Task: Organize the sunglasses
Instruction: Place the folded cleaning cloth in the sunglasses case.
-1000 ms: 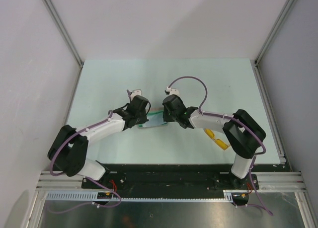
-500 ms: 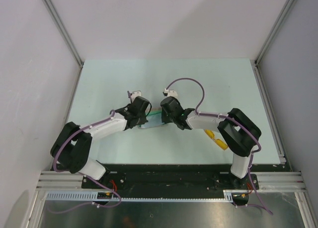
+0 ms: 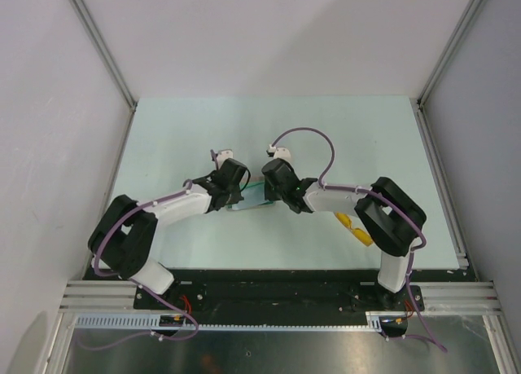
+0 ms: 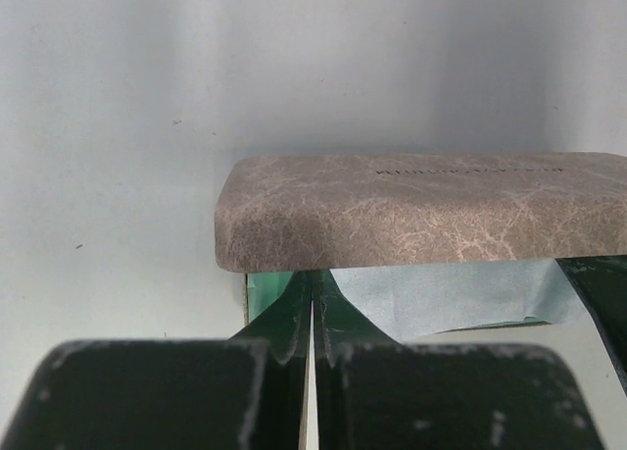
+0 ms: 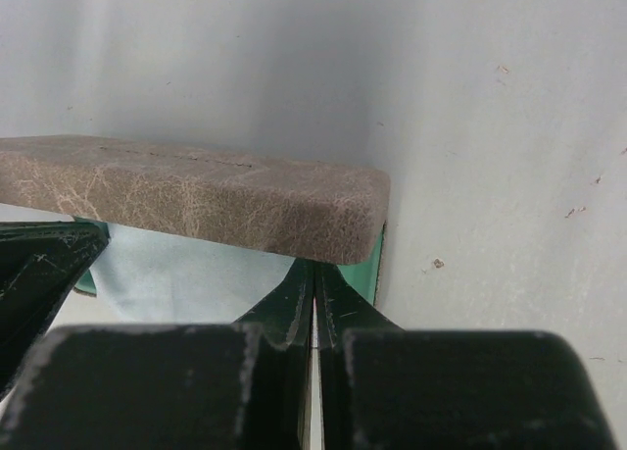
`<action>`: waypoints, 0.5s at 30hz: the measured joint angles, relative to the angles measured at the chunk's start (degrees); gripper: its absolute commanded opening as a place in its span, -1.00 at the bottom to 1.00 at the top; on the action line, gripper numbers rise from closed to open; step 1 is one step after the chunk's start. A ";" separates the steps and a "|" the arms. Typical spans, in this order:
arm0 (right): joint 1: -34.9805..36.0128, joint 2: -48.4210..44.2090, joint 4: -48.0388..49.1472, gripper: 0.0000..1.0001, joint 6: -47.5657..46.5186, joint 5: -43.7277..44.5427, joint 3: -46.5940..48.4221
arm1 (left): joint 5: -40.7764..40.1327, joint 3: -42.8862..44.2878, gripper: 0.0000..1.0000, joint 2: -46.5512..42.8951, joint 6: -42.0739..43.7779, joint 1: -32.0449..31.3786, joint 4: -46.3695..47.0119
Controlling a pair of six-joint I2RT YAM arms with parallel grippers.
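The sunglasses [image 3: 356, 229] lie well to the right of the right gripper [image 5: 313, 274], nearer it than the left gripper [image 4: 312, 308] (both pinched shut).

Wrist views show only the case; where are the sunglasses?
Top view: the sunglasses lie on the table, right near side, partly under the right arm.
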 measured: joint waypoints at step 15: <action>0.17 1.86 -0.11 -1.00 0.00 0.39 0.11 | -1.46 0.00 -0.99 2.01 -0.48 0.00 1.46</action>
